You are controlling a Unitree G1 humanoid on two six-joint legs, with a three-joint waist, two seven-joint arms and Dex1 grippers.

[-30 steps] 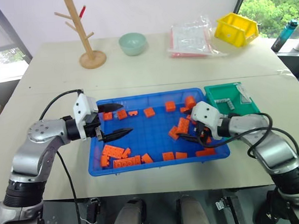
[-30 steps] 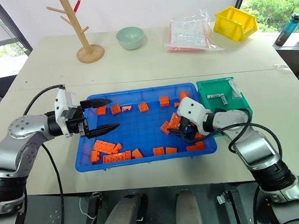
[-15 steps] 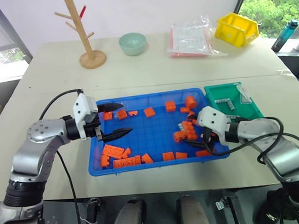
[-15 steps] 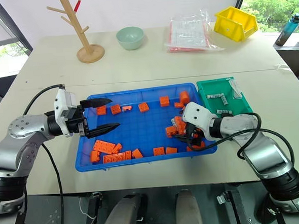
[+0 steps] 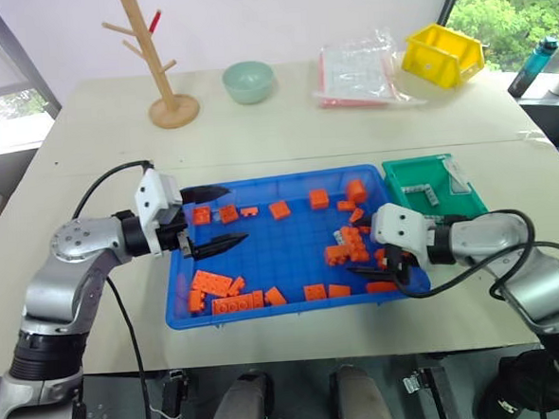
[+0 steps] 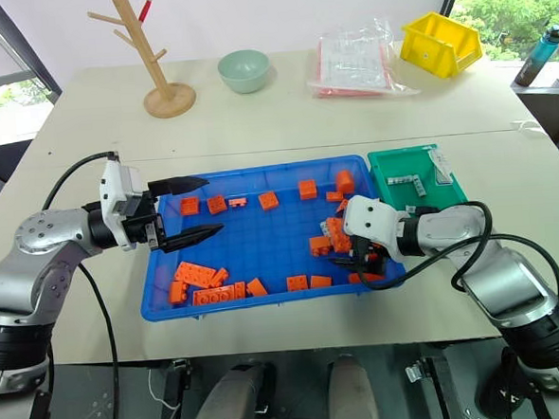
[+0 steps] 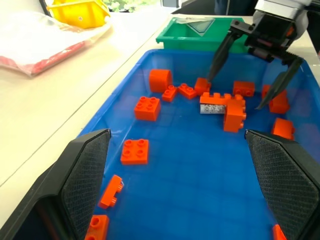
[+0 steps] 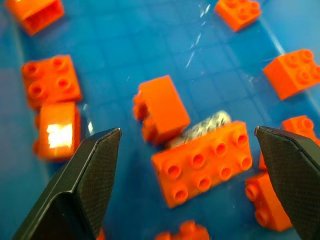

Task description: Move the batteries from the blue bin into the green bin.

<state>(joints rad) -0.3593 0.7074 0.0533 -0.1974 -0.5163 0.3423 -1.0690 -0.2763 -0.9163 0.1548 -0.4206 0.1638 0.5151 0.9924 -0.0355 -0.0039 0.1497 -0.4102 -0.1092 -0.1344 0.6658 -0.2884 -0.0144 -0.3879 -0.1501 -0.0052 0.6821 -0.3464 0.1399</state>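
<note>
The blue bin [image 5: 287, 249] lies across the middle of the table with several orange bricks scattered in it. One battery [image 8: 205, 126] lies on its floor at the right end, wedged between two orange bricks [image 8: 202, 162]. It also shows in the left wrist view as a battery [image 7: 212, 108] beside a brick. My right gripper [image 5: 358, 252] hangs open just over that battery, fingers straddling the brick cluster. My left gripper [image 5: 234, 215] is open and empty above the bin's left end. The green bin [image 5: 443, 205] touches the blue bin's right side and holds batteries [image 5: 421, 190].
A yellow bin [image 5: 441, 55] and a clear plastic bag [image 5: 357, 72] sit at the far right of the table. A pale green bowl [image 5: 248, 81] and a wooden mug tree [image 5: 162, 74] stand at the back. Loose orange bricks [image 5: 218, 287] crowd the blue bin's near left.
My right gripper has drawn a little back and to the right and turned at the wrist. The orange bricks beside it have shifted. The left arm has stayed still.
</note>
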